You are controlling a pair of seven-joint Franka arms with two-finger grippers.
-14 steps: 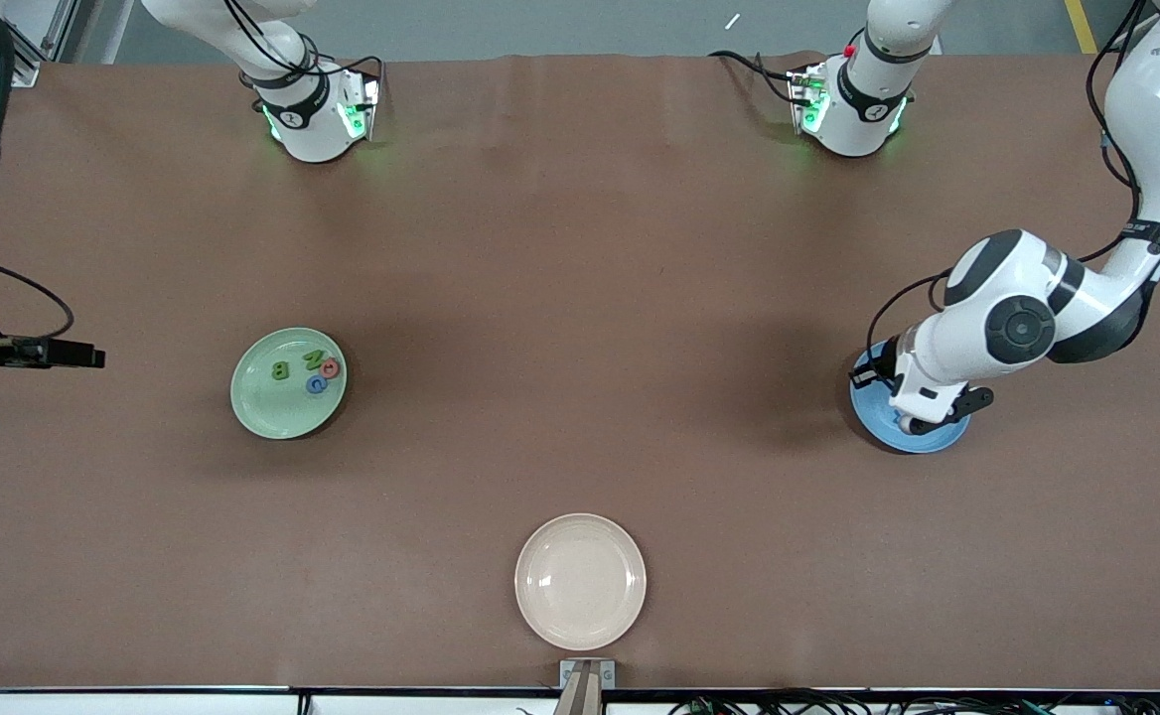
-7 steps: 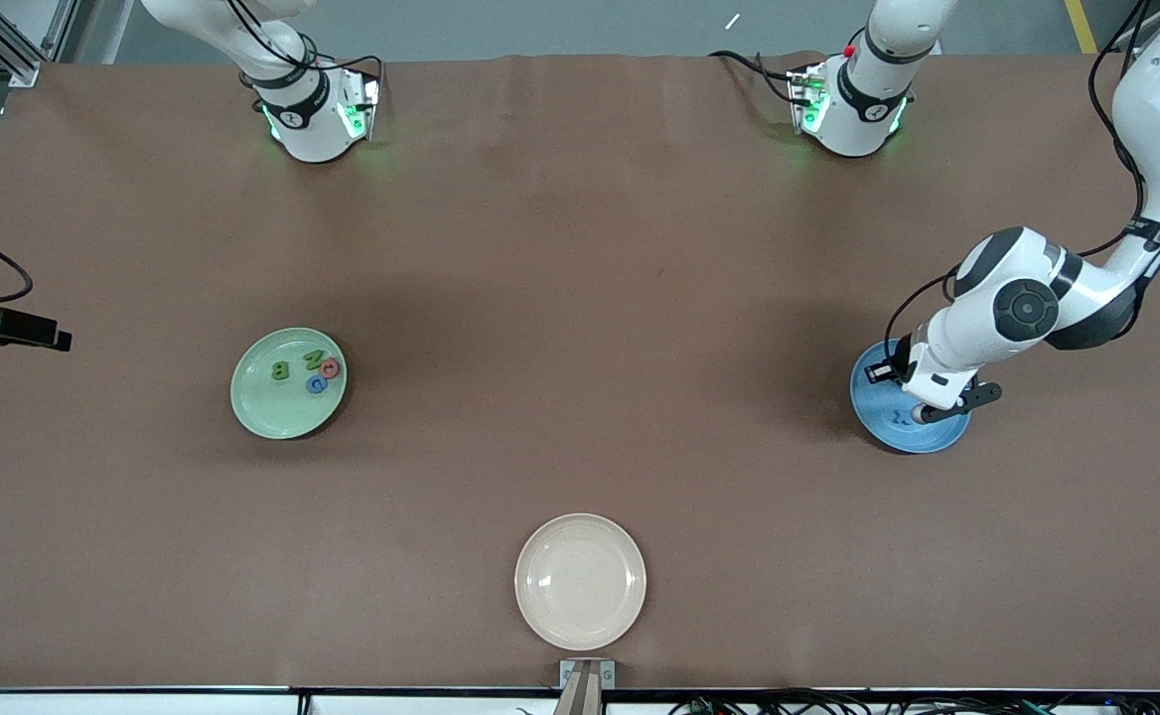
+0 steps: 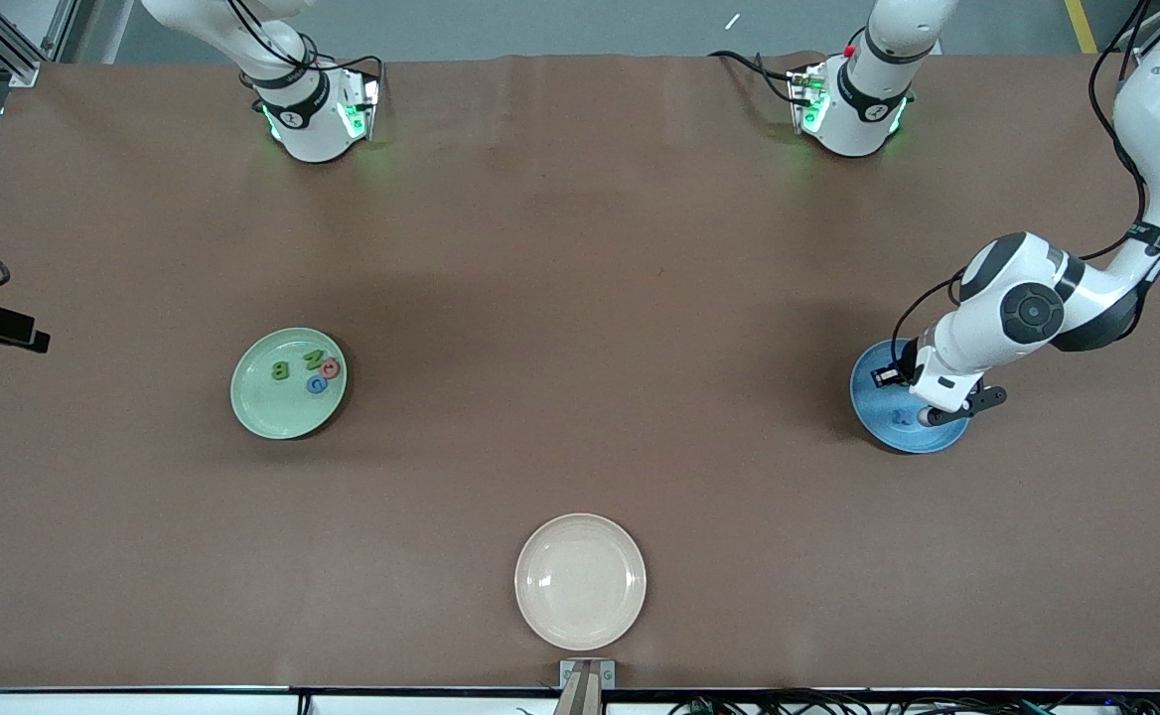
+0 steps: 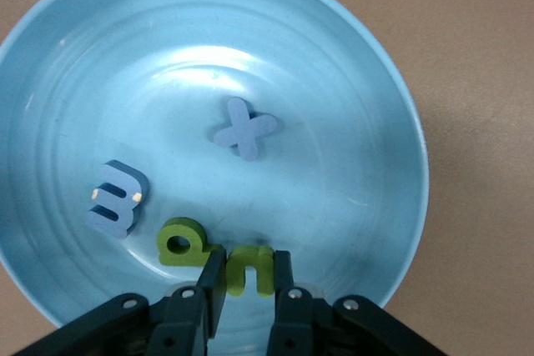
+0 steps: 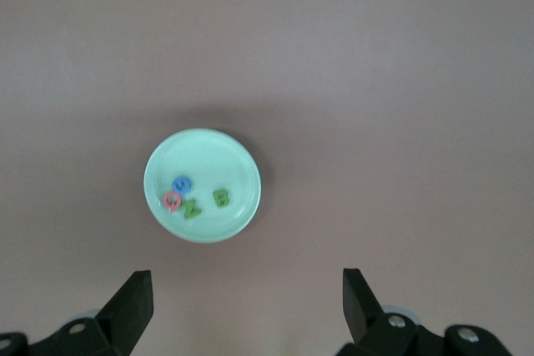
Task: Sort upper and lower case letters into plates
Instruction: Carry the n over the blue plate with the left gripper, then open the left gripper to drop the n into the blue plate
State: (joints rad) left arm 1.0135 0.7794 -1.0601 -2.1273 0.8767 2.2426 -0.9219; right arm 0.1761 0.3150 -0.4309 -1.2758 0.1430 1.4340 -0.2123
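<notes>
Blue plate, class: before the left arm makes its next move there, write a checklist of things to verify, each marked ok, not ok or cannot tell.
1. Left gripper over the blue plate: ok.
2. Green n between the left fingers, over the plate's inside: ok.
3. Whether the fingers grip the n or have let go: cannot tell.
4. Letters already in the blue plate, the green a, blue x and another blue letter, lie inside the rim: ok.
5. Right gripper open, high over the table, away from the pale green plate: ok.
6. Cream plate holds no letters: ok.

Cream-white plate, brown table
</notes>
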